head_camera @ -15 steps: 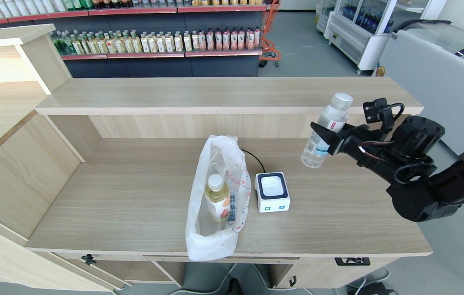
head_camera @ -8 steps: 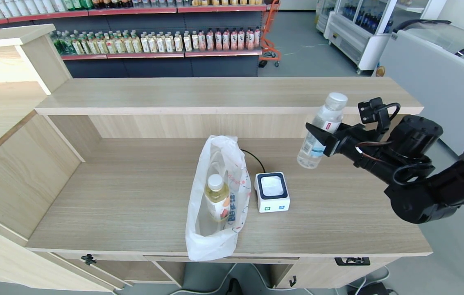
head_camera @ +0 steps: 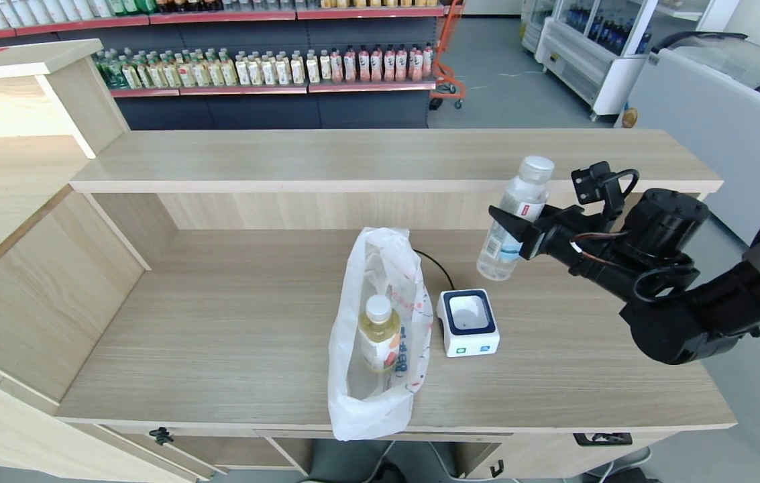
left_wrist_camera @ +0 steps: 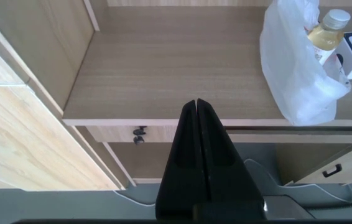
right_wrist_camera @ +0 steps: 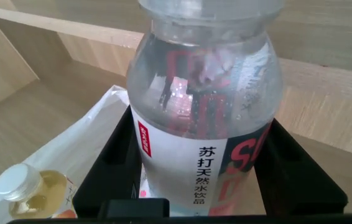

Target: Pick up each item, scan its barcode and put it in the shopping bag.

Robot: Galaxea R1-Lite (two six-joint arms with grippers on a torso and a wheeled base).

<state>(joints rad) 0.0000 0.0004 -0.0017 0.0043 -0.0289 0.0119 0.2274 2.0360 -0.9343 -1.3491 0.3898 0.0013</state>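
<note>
My right gripper (head_camera: 520, 231) is shut on a clear water bottle (head_camera: 511, 218) with a white cap, held tilted in the air above the counter, up and to the right of the white barcode scanner (head_camera: 467, 321). The same bottle (right_wrist_camera: 204, 118) sits between the black fingers (right_wrist_camera: 104, 168) in the right wrist view. A white shopping bag (head_camera: 380, 329) stands open just left of the scanner, with a yellow drink bottle (head_camera: 378, 333) upright inside it. My left gripper (left_wrist_camera: 196, 109) is shut and empty, hanging off the counter's front edge, left of the bag (left_wrist_camera: 297, 68).
The wooden counter (head_camera: 219, 335) has a raised back ledge (head_camera: 353, 157) and a side wall on the left. A black cable (head_camera: 435, 265) runs from the scanner behind the bag. Shelves of drinks and freezers stand behind the counter.
My right gripper has carried the water bottle leftward, closer to the scanner. The head camera has shifted, so the bag and scanner sit further right in the picture.
</note>
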